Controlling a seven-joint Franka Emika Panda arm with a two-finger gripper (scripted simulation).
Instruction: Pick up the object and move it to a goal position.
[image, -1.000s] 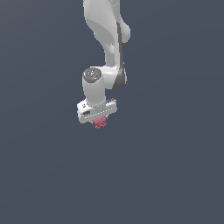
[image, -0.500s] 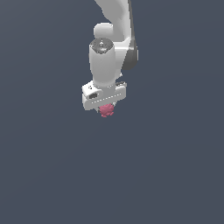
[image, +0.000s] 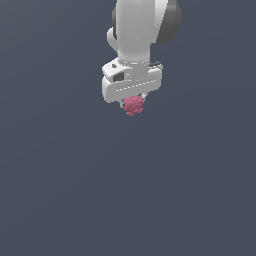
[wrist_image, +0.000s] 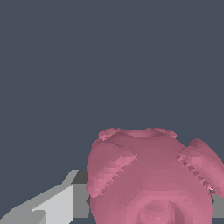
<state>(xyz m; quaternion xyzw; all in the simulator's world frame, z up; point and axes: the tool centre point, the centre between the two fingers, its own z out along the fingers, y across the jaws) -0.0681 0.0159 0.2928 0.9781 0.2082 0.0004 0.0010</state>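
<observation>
We see the object (image: 133, 105) hanging directly beneath the gripper (image: 133, 102), apparently pinched between its fingers (wrist_image: 52, 205), though the white body hides most of them.

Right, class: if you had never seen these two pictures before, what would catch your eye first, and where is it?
First, the white gripper high in the exterior view, hanging from a bulky white arm against a plain dark grey backdrop. Next, the small pink-red knobbly object pinched just beneath it. In the wrist view that same lumpy object looms large, with a grey finger beside it.
</observation>
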